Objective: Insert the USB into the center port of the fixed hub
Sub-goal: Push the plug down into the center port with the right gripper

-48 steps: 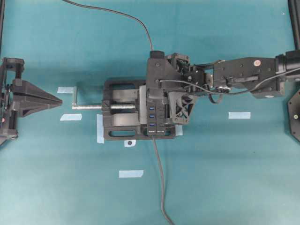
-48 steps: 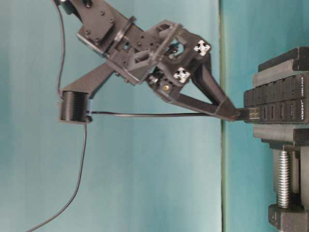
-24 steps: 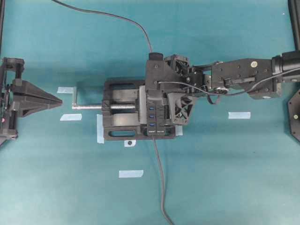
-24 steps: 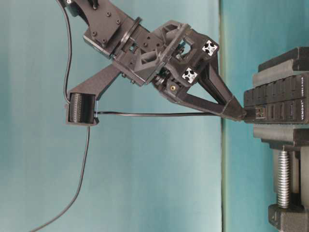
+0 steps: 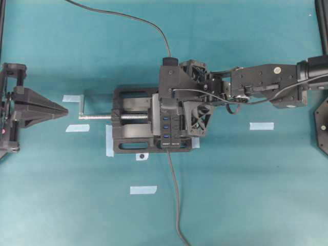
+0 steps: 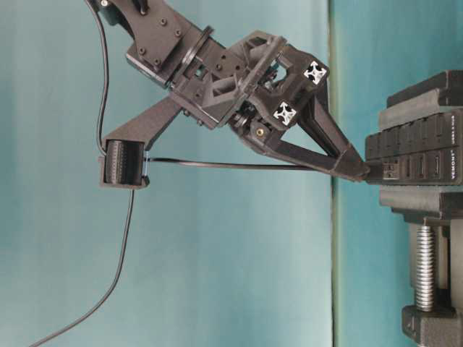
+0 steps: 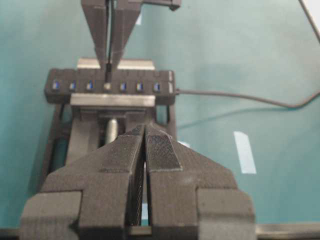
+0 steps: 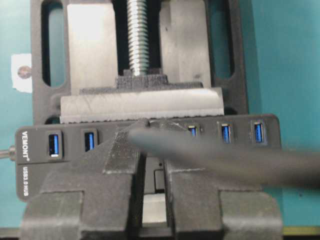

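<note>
The fixed hub (image 5: 177, 136) is clamped in a black vise (image 5: 130, 136), its blue slots facing up. My right gripper (image 5: 168, 108) is shut on the USB (image 7: 107, 86), whose plug sits in the center port; three blue slots show on either side in the left wrist view. In the table-level view the fingertips (image 6: 359, 171) press almost against the hub (image 6: 423, 155), and the thin cable (image 6: 217, 165) runs back past the black wrist camera. In the right wrist view the fingers (image 8: 125, 145) hide the plug. My left gripper (image 5: 62, 110) is shut and empty, left of the vise.
The hub's own grey lead (image 5: 175, 200) runs to the front edge. The USB cable (image 5: 138, 19) loops off the back. The vise screw and handle (image 5: 95, 116) point at the left gripper. Tape marks (image 5: 261, 125) lie on the teal table.
The right gripper has pushed closer to the hub. The plug's silver part that showed a second ago is now almost wholly inside the port. The left arm has not moved.
</note>
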Tool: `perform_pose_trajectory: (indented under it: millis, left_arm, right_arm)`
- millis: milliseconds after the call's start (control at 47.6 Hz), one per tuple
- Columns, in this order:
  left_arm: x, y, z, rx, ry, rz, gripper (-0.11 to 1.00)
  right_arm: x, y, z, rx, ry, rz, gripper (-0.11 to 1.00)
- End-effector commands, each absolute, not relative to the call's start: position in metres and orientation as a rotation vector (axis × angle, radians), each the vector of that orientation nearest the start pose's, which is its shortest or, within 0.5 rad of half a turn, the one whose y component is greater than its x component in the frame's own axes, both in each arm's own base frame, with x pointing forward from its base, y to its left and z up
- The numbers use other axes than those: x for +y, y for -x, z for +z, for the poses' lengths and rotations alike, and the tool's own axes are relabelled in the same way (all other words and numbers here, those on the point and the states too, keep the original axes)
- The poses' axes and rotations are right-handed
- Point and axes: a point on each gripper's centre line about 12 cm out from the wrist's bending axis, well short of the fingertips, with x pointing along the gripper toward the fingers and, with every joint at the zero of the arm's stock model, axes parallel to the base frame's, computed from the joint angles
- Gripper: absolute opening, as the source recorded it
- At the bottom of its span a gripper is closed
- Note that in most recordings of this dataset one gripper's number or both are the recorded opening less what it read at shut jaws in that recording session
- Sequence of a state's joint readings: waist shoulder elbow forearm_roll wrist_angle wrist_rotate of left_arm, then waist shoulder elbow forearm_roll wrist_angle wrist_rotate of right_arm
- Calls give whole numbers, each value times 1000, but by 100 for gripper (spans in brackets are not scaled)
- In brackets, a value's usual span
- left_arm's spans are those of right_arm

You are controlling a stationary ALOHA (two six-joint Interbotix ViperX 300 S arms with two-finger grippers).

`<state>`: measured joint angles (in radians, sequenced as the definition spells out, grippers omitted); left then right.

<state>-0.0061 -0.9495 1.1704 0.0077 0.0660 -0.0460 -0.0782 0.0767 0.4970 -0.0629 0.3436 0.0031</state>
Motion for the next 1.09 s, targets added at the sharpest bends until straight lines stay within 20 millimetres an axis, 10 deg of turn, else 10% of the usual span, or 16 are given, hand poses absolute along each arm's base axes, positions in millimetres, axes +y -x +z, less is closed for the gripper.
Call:
perform_pose_trajectory:
  millis: [0, 1072]
  left_arm:
    - [-1, -200, 261, 261, 41, 1, 0]
    - [-1, -201, 262, 258, 41, 1, 0]
  right_arm:
    - [-36, -405, 172, 914, 28, -72, 7]
    - [-37, -409, 171, 867, 30, -72, 7]
